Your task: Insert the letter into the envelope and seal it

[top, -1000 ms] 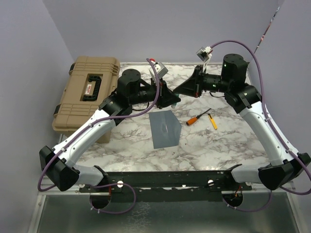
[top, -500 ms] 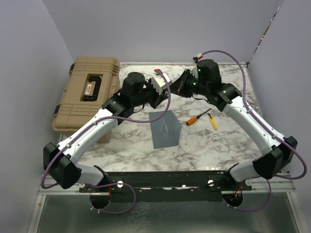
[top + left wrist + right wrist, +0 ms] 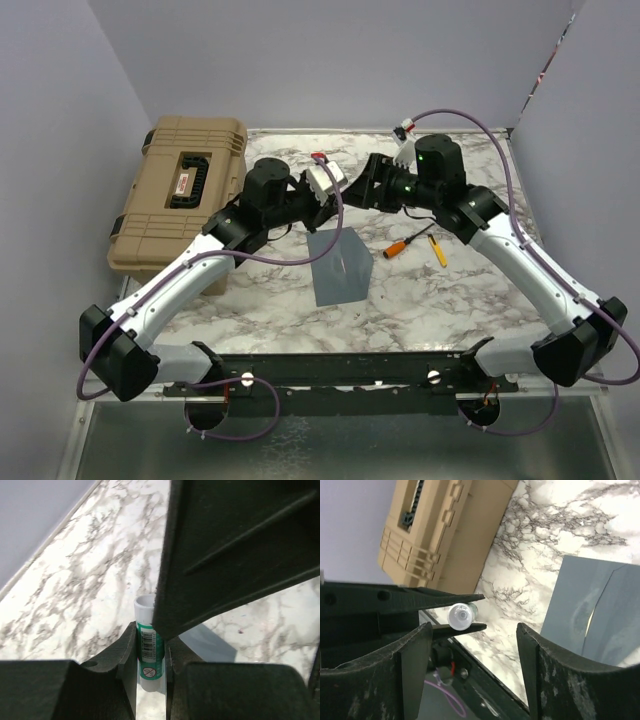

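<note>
The envelope (image 3: 341,266) is a flat, matte slate-grey paper rectangle lying on the glossy marble-patterned worktop (image 3: 450,290), near the middle and just nearer than the two grippers. Its long axis runs from the near edge towards the far wall, leaning slightly to the left. From above I cannot tell which way the flap points. In the right wrist view a thin cream sliver shows along a crease in it, likely the letter (image 3: 590,622), otherwise hidden.

The left gripper (image 3: 150,660) has its black jaws pinching a smooth cylindrical glue stick (image 3: 148,645) with a white body and a green label. The right gripper (image 3: 473,627) faces it end-on, jaws spread wide with nothing between them.

A ribbed tan plastic case (image 3: 180,200) sits at the left, and an orange-handled screwdriver (image 3: 408,243) and a small yellow tool (image 3: 438,251) lie to the envelope's right
</note>
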### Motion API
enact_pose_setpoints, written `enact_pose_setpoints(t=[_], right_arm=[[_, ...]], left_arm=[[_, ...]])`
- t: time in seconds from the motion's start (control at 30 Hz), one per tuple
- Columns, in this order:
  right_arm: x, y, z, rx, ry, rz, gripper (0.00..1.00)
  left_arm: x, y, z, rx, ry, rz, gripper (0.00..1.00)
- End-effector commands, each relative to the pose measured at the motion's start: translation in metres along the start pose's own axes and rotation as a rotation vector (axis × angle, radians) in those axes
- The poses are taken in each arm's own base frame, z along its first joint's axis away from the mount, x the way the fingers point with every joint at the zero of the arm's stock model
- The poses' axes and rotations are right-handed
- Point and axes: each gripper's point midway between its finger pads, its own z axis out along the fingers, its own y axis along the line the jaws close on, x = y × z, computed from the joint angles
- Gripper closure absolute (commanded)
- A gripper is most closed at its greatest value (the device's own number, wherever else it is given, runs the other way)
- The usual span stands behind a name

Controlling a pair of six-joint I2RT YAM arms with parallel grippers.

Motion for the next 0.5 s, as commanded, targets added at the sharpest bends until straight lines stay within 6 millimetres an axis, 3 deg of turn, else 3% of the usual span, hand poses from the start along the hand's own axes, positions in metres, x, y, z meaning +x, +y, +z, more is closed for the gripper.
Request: enact_pose_setpoints(t=[0.0, 0.17, 0.37, 0.47], right_arm=[[0.014, 0.015, -0.023, -0.138, 0.059, -0.3, 0.29], [0.034, 0.04, -0.044, -0.332, 0.13, -0.458, 0.29], [0.041, 0.047, -0.046, -0.38, 0.189, -0.448, 0.57], [0.044, 0.051, -0.047, -0.407, 0.21, -0.433, 0.64]], left_arm=[[-0.024, -0.04, -0.021, 0.181, -0.085, -0.129, 1.0], [-0.031, -0.071, -0.033, 0.341, -0.103, -0.203, 1.0], [-0.038, -0.075, -0.04, 0.362, -0.121, -0.206, 1.0], [-0.04, -0.069, -0.039, 0.326, -0.127, -0.203, 1.0]])
